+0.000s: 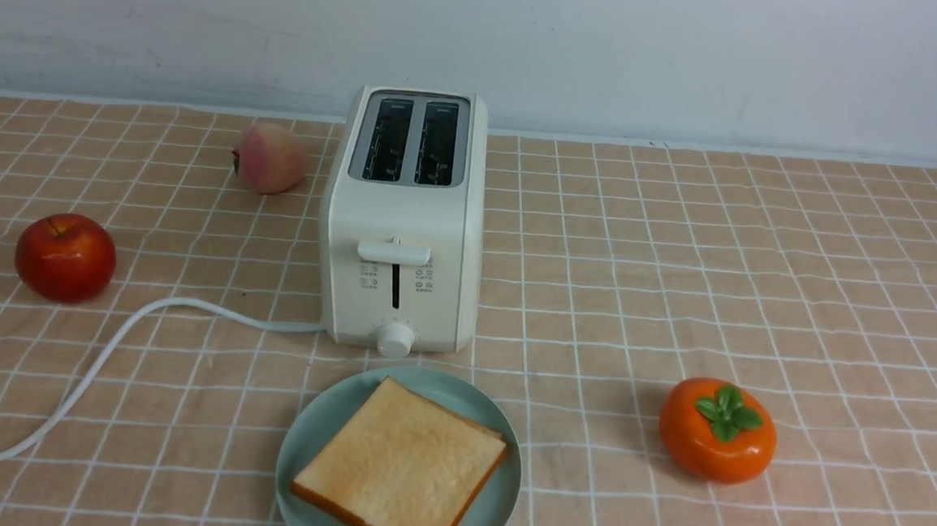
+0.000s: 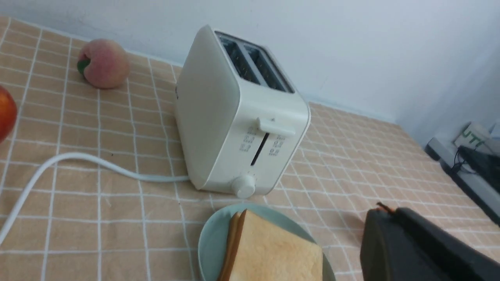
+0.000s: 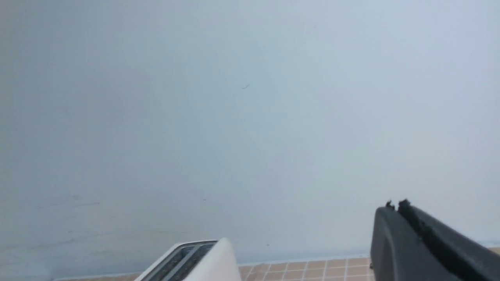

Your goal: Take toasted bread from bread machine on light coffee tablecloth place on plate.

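Pale wall behind; tablecloth (image 1: pixel 681 252) covers counter. Toasted bread (image 1: pixel 399 474) sits stacked on plate (image 1: pixel 316 433) just in front of bread machine (image 1: pixel 402 218), slots look empty. Left tool (image 2: pixel 382 208) & right tool (image 3: pixel 395 204) both clenched, holding nothing. Looks done; retract w/o nudging plate.

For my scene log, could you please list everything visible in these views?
toaster: one, cream-white, centre, slots empty
plate: one, pale teal, in front of toaster
toast slices: two, golden-tan, stacked on plate
power cord: one, white, trailing left from toaster
apple: one, red, far left
peach: one, pink, behind-left of toaster
persimmon: one, orange, right front
tablecloth: one, peach-tan with white grid, under everything
left gripper: one, black, shut, near plate
right gripper: one, black, shut, facing wall
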Robot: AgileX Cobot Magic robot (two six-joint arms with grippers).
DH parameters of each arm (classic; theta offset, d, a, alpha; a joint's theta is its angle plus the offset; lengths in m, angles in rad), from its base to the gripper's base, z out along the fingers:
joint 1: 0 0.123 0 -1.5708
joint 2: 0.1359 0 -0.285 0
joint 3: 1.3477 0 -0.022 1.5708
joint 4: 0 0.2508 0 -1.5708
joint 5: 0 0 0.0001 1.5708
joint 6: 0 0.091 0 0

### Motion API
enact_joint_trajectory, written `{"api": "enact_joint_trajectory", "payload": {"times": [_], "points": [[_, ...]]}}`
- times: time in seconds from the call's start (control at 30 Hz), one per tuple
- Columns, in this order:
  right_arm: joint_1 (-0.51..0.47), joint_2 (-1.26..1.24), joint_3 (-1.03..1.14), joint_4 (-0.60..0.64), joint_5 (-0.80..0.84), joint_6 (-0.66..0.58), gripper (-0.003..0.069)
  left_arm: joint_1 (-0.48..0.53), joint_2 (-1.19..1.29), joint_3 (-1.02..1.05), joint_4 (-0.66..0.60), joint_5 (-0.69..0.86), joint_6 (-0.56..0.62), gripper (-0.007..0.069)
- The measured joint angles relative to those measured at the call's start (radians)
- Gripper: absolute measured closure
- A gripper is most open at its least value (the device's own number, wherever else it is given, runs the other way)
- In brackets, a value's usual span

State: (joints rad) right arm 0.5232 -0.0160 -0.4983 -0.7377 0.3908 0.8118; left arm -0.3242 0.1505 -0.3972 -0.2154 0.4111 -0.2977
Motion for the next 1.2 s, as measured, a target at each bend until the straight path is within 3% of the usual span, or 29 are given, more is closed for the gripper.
{"api": "enact_joint_trajectory", "payload": {"times": [0.33,1.0,1.2], "points": [[0.0,-0.001,0.012,-0.184,-0.167,0.021,0.0657,0.0,0.0,0.0,-0.002,-0.025,0.0,0.0638],[0.0,-0.002,0.012,-0.232,-0.206,0.021,0.064,0.0,0.0,0.001,-0.006,0.121,0.0,0.0635],[0.0,-0.002,0.012,-0.232,-0.206,0.021,0.0636,0.007,-0.003,0.024,0.081,0.09,0.008,0.0628]]}}
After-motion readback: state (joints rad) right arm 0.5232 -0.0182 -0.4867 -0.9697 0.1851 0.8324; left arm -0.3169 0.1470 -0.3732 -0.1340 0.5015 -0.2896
